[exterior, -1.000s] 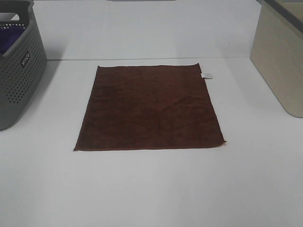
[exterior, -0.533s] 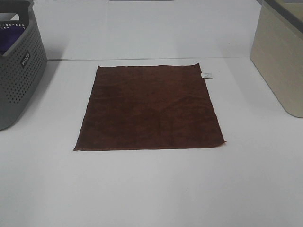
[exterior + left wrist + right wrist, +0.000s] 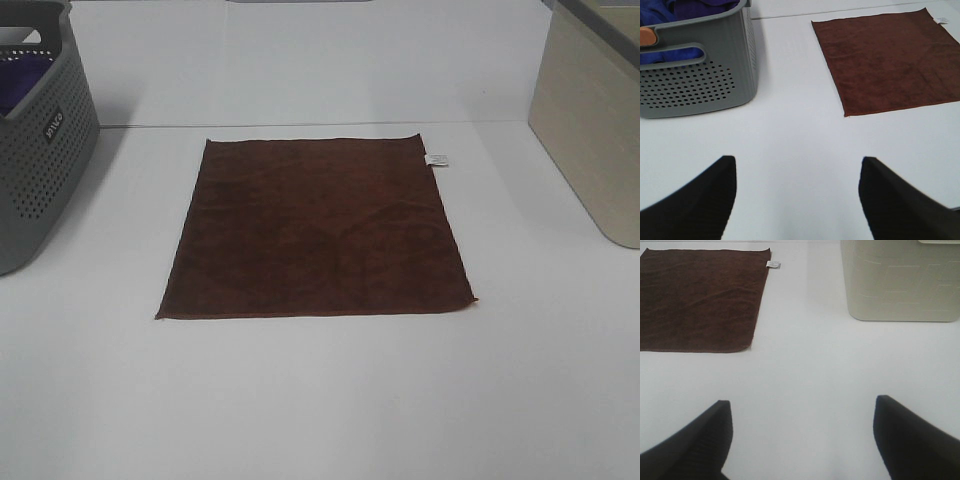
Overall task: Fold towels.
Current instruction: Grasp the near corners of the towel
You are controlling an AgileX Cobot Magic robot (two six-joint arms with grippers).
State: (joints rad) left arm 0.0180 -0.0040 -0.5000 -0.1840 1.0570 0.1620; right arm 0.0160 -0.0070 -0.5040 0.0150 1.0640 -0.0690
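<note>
While left hand [image 3: 796,160], right hand [image 3: 801,400] gape empty, towel [image 3: 315,230] lies flat, square-on, tag [image 3: 437,160] corner far right.

We found only one piece of lettering. At the upper left of the high view, the grey perforated basket [image 3: 40,190] carried a small dark label [image 3: 52,124] on its wall, with a short word in white letters running slantwise up the side. It looked like four or so characters, but at that size and angle we could not read them with any certainty. A small white tag [image 3: 437,160] stood at the far right corner of the reddish-brown towel [image 3: 315,230], right of centre in the upper part of the frame. Any print on it was too small for us to make out, in both wrist views as well.
</note>
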